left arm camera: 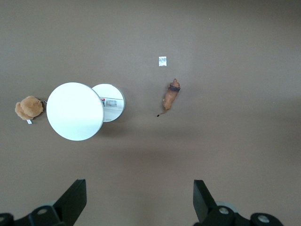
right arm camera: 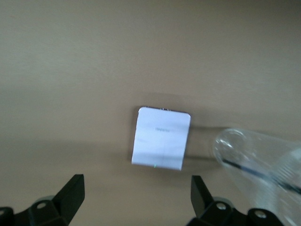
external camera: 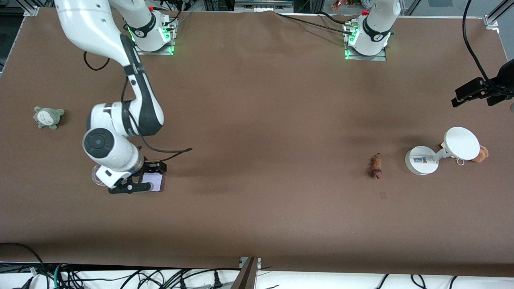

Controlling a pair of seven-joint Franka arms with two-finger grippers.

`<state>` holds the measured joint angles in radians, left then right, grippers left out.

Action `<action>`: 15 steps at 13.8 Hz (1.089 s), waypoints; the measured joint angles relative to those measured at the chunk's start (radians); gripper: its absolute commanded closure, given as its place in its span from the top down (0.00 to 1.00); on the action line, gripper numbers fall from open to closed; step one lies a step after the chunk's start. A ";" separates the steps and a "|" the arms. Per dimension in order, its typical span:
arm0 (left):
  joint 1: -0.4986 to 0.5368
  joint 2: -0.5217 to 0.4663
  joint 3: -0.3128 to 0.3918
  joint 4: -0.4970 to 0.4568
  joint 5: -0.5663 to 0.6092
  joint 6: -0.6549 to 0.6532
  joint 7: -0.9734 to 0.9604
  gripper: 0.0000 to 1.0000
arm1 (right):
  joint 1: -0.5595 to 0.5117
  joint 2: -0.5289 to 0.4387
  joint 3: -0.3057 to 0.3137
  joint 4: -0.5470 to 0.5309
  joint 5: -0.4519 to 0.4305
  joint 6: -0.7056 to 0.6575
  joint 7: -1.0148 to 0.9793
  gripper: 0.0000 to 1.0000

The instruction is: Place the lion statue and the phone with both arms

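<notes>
Moving over the phone (external camera: 154,181) with the right gripper (external camera: 138,176), while the left gripper (left arm camera: 140,197) waits high above the lion statue (external camera: 376,167).

Both sets of jaws are spread wide and empty, likely so each can drop straight around its target. On the desk (external camera: 257,132), the phone lies below the right jaws; the statue lies beside a white stand (external camera: 439,154), ahead of the left jaws.
</notes>
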<state>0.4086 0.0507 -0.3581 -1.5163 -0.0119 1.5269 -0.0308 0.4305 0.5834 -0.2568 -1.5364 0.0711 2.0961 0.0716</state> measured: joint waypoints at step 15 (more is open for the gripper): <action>-0.009 0.000 -0.013 0.013 0.024 0.002 0.000 1.00 | -0.267 -0.469 0.127 0.046 -0.048 -0.560 0.034 1.00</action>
<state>0.3993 0.0507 -0.3707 -1.5038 0.0126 1.5291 -0.0308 0.1630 0.1142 -0.1302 -1.4903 0.0233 1.5363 0.1053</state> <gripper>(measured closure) 0.000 0.000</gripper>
